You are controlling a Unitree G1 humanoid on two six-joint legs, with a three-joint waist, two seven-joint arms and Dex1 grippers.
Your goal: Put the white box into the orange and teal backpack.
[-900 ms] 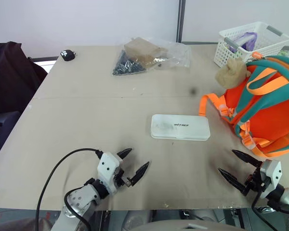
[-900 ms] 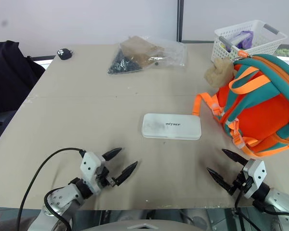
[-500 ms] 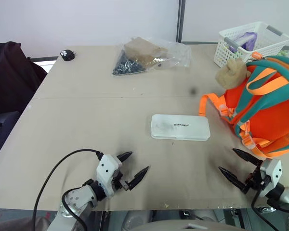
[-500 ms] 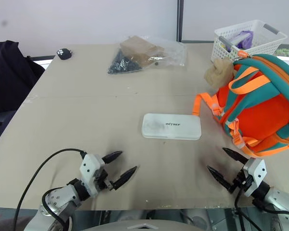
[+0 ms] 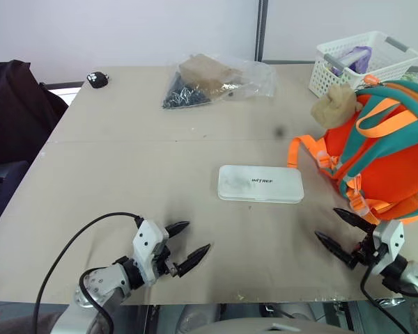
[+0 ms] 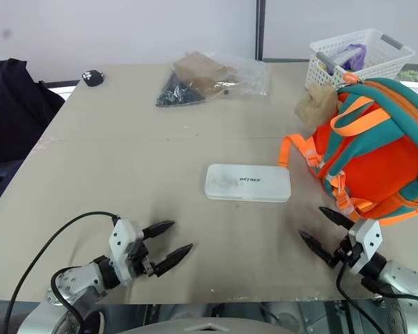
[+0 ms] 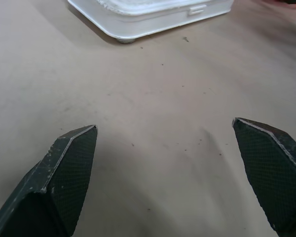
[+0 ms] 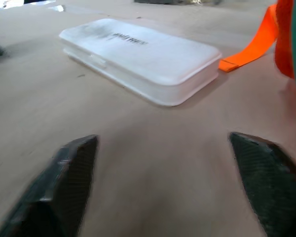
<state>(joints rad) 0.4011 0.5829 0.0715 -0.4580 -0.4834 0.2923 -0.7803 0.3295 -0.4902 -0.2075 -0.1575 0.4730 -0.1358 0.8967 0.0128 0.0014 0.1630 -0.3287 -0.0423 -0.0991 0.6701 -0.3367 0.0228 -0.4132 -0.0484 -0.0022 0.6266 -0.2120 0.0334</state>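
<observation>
White box [image 5: 260, 184] lies flat near table [image 5: 125, 160] centre, lid up, dark lettering readable, untouched. Orange and teal backpack [image 5: 383, 153] stands at the box's 3 o'clock, just beside it, one orange strap trailing on the tabletop toward the box's far right corner. You cannot confirm from these views whether its zip is open; treat the opening as unverified.

Left gripper [image 5: 184, 243] hovers low over the near table edge, at 7 o'clock from the box, well apart from it. Claw spread wide, nothing between the fingers. Right gripper [image 5: 343, 233] sits at the box's 5 o'clock, near the backpack's lower edge. Claw also parted and empty, right wrist view showing the whole box, left only part of it at the top edge.

Step in hand: pre-grasp. Neither arm has engaged the box, so the task looks to be at its start.

Next move, as judged: you bring one gripper forward to the box and close across its short width. The case is flat and low, so the fingers need to come down close to the tabletop. Right arm seems the nearer to both box and bag. Watch the loose strap during approach
</observation>
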